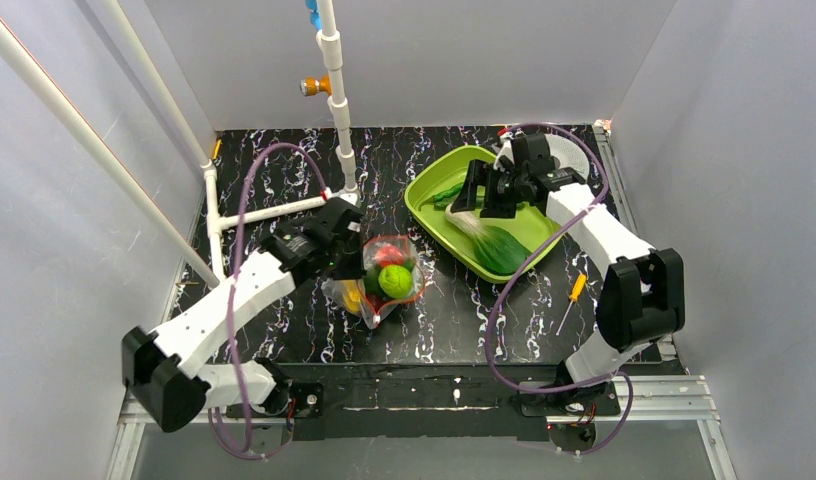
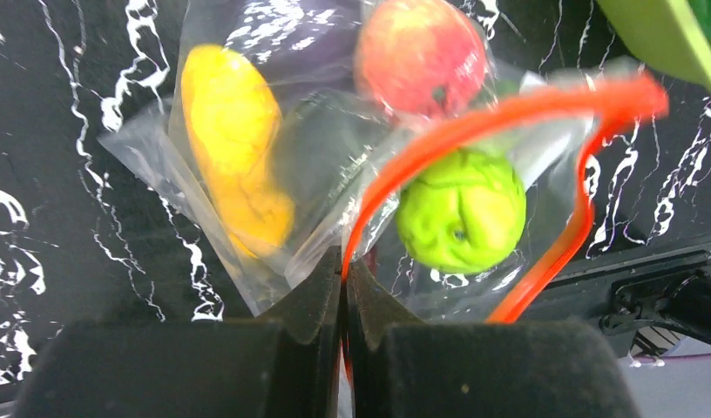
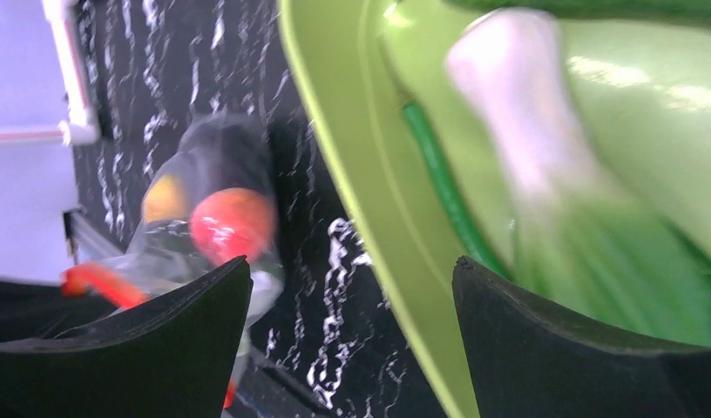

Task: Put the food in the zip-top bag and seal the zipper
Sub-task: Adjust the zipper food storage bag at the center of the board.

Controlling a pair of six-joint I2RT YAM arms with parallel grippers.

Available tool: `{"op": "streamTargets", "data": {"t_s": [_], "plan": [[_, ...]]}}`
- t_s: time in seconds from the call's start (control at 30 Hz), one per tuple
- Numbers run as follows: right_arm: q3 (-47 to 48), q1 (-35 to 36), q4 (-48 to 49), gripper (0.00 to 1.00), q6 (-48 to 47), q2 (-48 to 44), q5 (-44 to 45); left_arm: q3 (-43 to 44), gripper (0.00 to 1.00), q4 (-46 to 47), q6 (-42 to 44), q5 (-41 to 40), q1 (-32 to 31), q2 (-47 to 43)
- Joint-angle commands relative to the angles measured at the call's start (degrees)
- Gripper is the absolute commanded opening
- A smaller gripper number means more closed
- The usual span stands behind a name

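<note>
We see left gripper (image 2: 344, 287) pinched shut on the zipper (image 2: 509, 109) of the zip-top bag (image 2: 326, 165); right gripper (image 3: 352, 331) gapes empty above tray (image 3: 352, 174) and bok choy (image 3: 596, 261).

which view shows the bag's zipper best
Left wrist: the zipper loops open close to the camera, one end pinched in the shut left fingers. The top view gives only a thin red outline, and the right wrist only a blurred red bit at lower left.

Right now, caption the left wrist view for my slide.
Left gripper shut on the red zipper of a clear bag holding a yellow fruit, a red fruit and a green fruit.
</note>
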Motion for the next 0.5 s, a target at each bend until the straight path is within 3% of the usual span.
{"op": "streamTargets", "data": {"t_s": [0.0,0.2,0.47], "plan": [[-5.1,4.6,2.8,0.9,2.0,-5.6,-5.5,0.7,0.0,2.1,-2.4,3.5,0.3,-4.0],[-13.0,13.7,9.1,0.9,6.2,-12.4,-7.3,1.4,0.0,2.9,-2.7,4.4,0.3,-4.2],[-24.0,22.2,15.7,0.91,8.1,-23.2,2.1,0.3,0.0,4.3,-4.2,5.7,0.3,-5.4]]}}
